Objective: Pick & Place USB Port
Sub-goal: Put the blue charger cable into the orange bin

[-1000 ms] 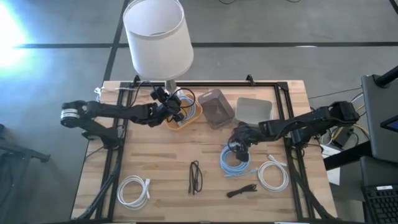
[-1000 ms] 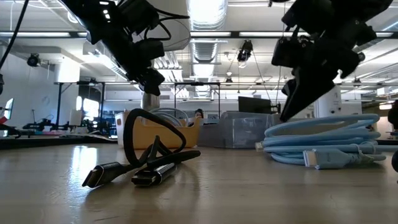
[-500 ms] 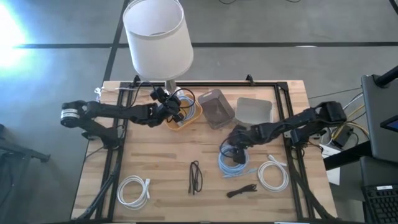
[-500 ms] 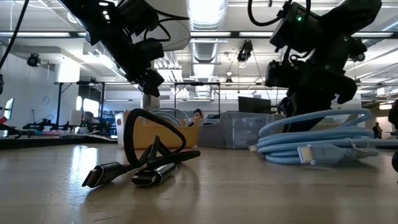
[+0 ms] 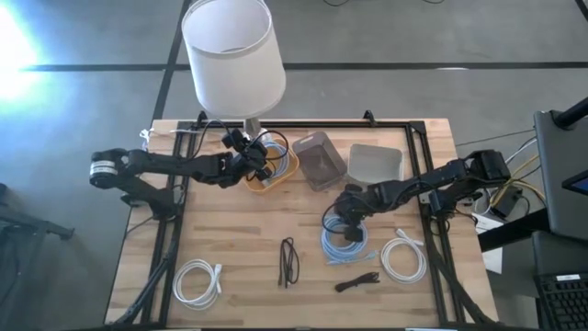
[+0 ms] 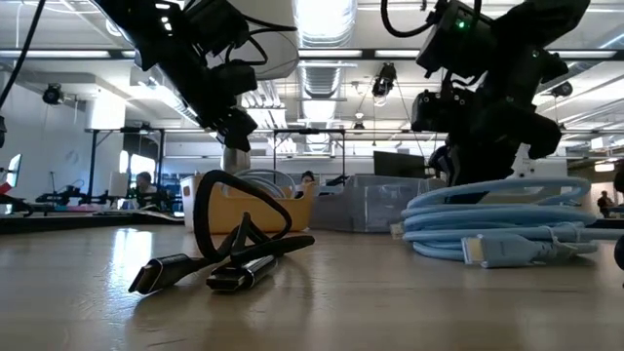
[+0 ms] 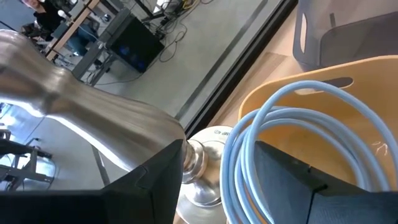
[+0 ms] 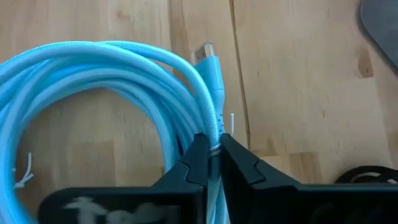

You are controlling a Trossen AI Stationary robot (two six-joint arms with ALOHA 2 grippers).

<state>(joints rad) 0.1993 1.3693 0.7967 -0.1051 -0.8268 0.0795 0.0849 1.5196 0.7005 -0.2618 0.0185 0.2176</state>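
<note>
A light-blue USB cable coil [image 5: 344,244] lies on the wooden table right of centre; it also shows in the low view [image 6: 507,219] and the right wrist view [image 8: 93,81]. My right gripper [image 5: 344,217] is down on the coil's far edge, shut on its strands [image 8: 211,155]. My left gripper [image 5: 266,164] hangs open over the yellow basket [image 5: 272,176] at the back. Its fingers stand either side of a pale blue cable coil [image 7: 280,112] that lies inside the basket [image 7: 348,81], touching nothing I can see. My right gripper pinches a few strands of the blue cable [image 8: 213,134] between its two fingers, at the coil's edge just behind one plug end [image 8: 204,51]. The fingers come from above, slanting down, and lie across the strands. The coil rests on the table [image 6: 487,249].
A lamp with a white shade [image 5: 230,55] stands beside the basket, its metal foot [image 7: 202,168] close to my left gripper. A grey bin [image 5: 317,158] and a grey tray [image 5: 375,164] sit at the back. A black cable [image 5: 289,260] and white cable coils [image 5: 197,280] [image 5: 404,259] lie nearer.
My right gripper has come down onto the blue cable coil. The coil stays on the table.
</note>
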